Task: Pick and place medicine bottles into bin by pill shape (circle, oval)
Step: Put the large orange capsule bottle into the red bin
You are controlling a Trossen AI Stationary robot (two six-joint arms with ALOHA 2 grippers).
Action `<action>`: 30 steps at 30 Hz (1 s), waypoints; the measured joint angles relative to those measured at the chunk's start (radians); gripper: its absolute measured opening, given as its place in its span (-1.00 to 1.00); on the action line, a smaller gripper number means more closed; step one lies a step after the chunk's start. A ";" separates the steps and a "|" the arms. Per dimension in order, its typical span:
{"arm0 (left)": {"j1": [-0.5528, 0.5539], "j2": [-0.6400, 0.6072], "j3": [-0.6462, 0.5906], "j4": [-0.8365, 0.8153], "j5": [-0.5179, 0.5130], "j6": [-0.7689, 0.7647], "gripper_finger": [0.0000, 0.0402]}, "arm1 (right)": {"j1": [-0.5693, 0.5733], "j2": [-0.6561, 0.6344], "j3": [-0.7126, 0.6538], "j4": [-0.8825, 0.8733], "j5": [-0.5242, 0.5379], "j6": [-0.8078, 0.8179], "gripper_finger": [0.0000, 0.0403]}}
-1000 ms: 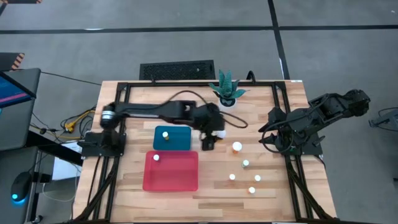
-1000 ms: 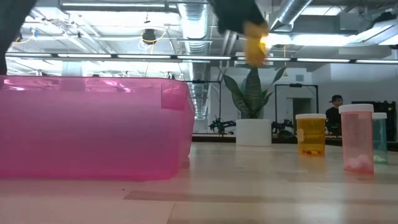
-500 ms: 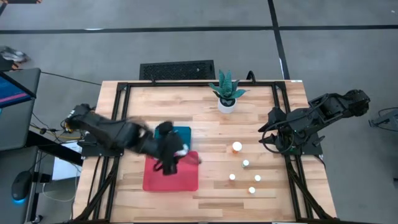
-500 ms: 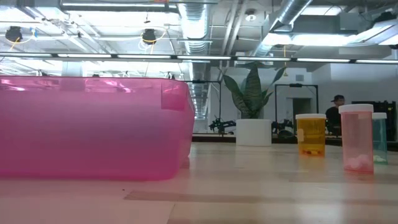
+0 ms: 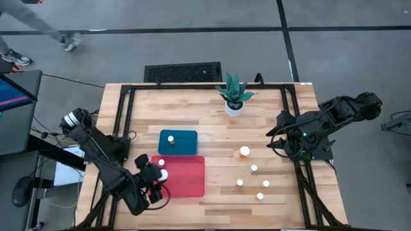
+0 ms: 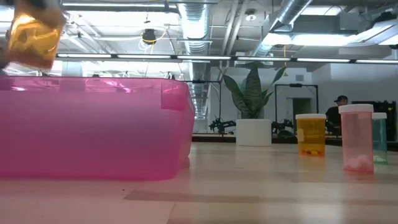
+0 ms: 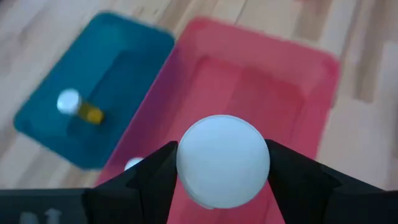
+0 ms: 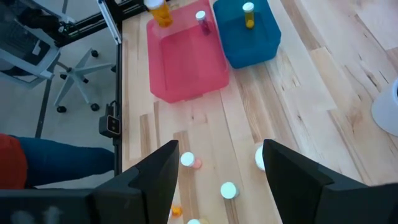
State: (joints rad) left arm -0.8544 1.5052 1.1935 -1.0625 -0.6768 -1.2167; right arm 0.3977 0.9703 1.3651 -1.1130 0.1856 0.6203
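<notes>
Presently: Left Arm Holds Bottle Over Red Bin

Presently the left gripper [image 5: 156, 181] hangs at the left edge of the red bin [image 5: 186, 179], its fingers [image 7: 149, 180] clenched on an orange bottle [image 7: 222, 160] with a white cap; the low view shows the amber body [image 6: 34, 38] above the bin's rim, slightly tilted; the wrist view looks down on the cap, so the bottle's long axis runs roughly vertical, cap uppermost, with the bin floor directly beneath; a release, in my judgement, needs only a drop, though the grip sits close to the bin's near wall; one bottle [image 5: 162, 163] already lies in the red bin, one [image 5: 171, 138] in the blue bin [image 5: 186, 142]; five bottles [image 5: 244, 152] stand on the table [image 5: 270, 122] nearer the right arm; the right gripper [image 5: 286, 142] waits at the table's right side, fingers [image 8: 155, 174] spread apart, holding nothing; a potted plant [image 5: 234, 95] stands at the far edge.
</notes>
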 joint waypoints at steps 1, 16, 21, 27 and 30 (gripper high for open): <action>-0.011 0.000 -0.029 0.009 -0.003 -0.039 0.09 | 0.000 0.000 0.000 0.000 0.000 0.004 0.19; -0.031 0.001 -0.340 0.249 0.002 -0.183 0.10 | -0.001 0.000 0.000 0.008 0.000 0.019 0.19; -0.031 0.001 -0.373 0.254 0.024 -0.216 0.10 | -0.001 0.000 0.000 0.008 0.000 0.026 0.19; -0.031 0.001 -0.379 0.266 0.008 -0.205 0.10 | -0.001 0.000 0.000 0.008 0.000 0.027 0.19; -0.031 0.001 -0.379 0.269 0.015 -0.206 0.10 | -0.001 0.000 0.000 0.008 0.000 0.027 0.19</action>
State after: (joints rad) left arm -0.8856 1.5066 0.8143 -0.7934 -0.6620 -1.4232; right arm 0.3965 0.9703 1.3651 -1.1049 0.1852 0.6472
